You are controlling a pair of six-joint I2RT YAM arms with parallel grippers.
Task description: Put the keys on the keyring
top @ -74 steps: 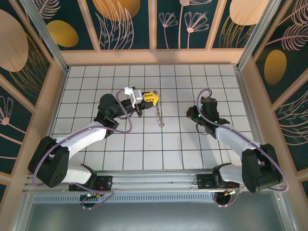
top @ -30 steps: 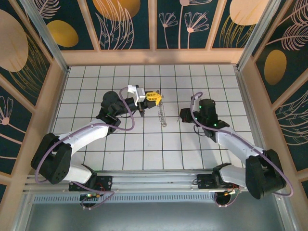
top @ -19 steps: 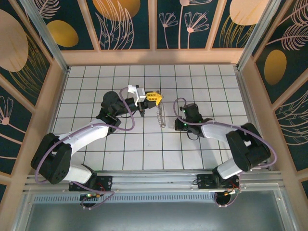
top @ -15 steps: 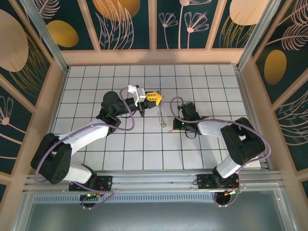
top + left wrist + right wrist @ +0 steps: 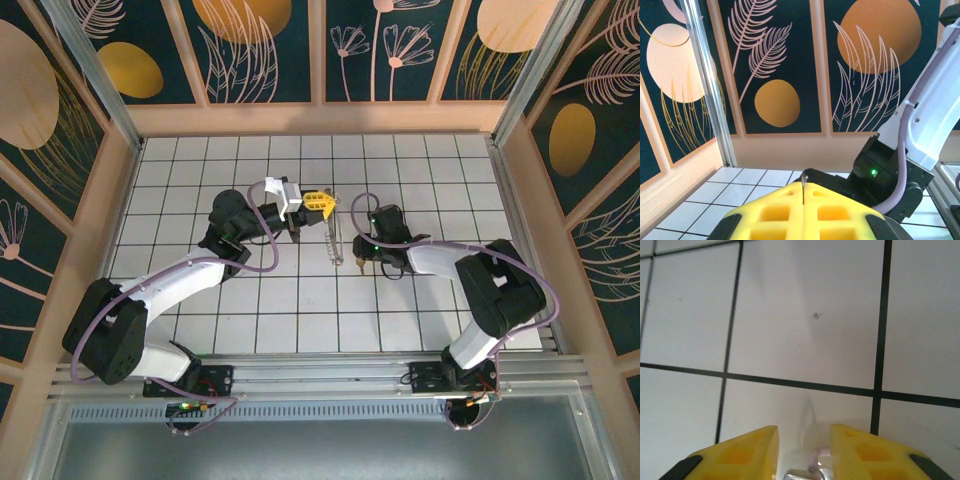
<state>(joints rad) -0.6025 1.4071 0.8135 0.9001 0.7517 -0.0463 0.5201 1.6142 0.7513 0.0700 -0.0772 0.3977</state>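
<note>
Over the white tiled worktop point(image 5: 300, 300), the right arm point(image 5: 470, 275) has swung in from well right of the long pale coiled keyring point(image 5: 335, 238). Its yellow-padded right end effector point(image 5: 357, 265) now sits just right of the keyring's near end, fingers newly parted. The left end effector point(image 5: 322, 203) stays clamped on the keyring's far end. The keyring hangs lengthwise, running far to near. The tiny lilac-pink key point(image 5: 810, 467) sits between the parted fingers, its heading unclear.
</note>
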